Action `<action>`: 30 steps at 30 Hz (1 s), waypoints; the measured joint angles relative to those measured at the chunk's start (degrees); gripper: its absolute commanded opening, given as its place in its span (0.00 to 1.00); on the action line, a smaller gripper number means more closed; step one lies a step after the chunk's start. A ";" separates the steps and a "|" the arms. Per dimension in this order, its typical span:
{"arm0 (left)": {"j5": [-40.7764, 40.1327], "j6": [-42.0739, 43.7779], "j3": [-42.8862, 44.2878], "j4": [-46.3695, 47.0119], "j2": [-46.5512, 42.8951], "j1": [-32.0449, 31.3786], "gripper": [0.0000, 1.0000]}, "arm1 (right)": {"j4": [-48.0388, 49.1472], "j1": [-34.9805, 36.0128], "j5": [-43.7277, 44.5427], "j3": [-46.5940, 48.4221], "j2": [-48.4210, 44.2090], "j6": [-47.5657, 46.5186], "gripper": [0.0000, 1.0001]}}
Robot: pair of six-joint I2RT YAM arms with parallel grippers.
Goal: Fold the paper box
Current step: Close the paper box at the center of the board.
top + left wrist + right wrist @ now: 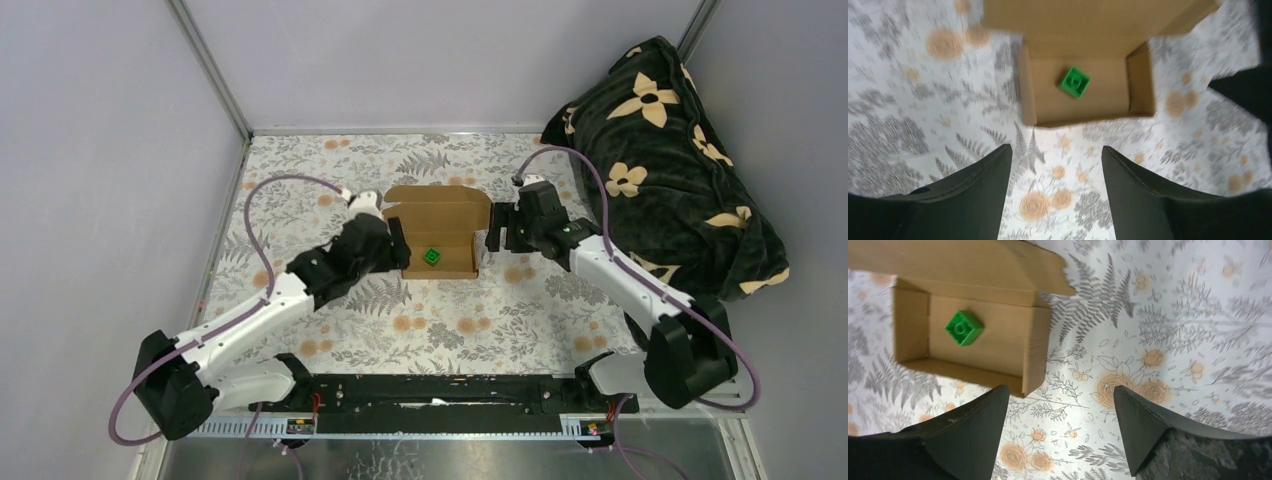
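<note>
Left gripper (pixel 1055 149) is released, fingers wide apart, nothing between them. It hangs just off the left wall of the paper box (pixel 440 212), and whether it touches the wall I can't tell from above. The box sits mid-table, a bit toward the far edge, on the floral-covered table (pixel 450 330). Its tray is formed with four walls up, and the lid (pixel 948 260) is open and leaning back toward the far edge. A green cube (pixel 432 257) lies loose on the box floor, roughly centre, clear of all walls. Right gripper (pixel 1062 388) is also released, with its jaws spread and empty, just beside the right wall and mirroring the left. A dark flowered blanket (pixel 670 170) is heaped at the far right corner, well apart from the box. Judgement: the tray part looks done, and lid closing is what's left. The box is light and unclamped, so a one-sided push on the lid would likely skate it across the cloth or rotate it. The lid's end tabs could land outside the side walls instead of tucking in, leaving it sprung open. Pinching a wall too hard could crease or collapse the thin card. Tipping the tray would send the cube rolling out or under the closing flap. With both arms close at either side, a lid swing could also snag on a finger.
</note>
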 measured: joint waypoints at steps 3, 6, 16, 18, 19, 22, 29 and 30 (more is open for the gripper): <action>1.55 4.66 6.40 -1.70 0.35 3.45 0.83 | -0.28 -0.04 -2.64 0.70 -4.02 -6.56 0.82; 4.11 9.60 11.17 -1.86 2.62 8.46 0.94 | -0.28 -0.17 -3.76 3.34 -3.63 -12.17 0.76; 12.98 25.16 22.62 -3.50 13.51 20.15 0.98 | -0.46 -3.50 -10.25 18.38 11.41 -28.09 0.72; 15.58 27.98 23.74 -3.45 14.10 22.27 0.98 | -1.33 -4.46 -12.59 20.87 13.64 -30.12 0.72; 16.81 29.16 24.02 -3.43 14.23 23.26 0.98 | -1.95 -5.05 -13.73 22.08 14.43 -31.01 0.71; 20.46 32.79 24.24 -3.26 14.93 25.42 0.92 | -3.96 -7.26 -17.64 25.81 16.44 -33.81 0.69; 28.41 40.37 24.20 -3.21 19.58 26.32 0.88 | -7.52 -10.14 -25.73 29.92 19.02 -38.40 0.65; 29.75 41.07 24.20 -3.23 20.11 26.32 0.87 | -8.00 -10.14 -26.99 29.92 19.28 -38.80 0.65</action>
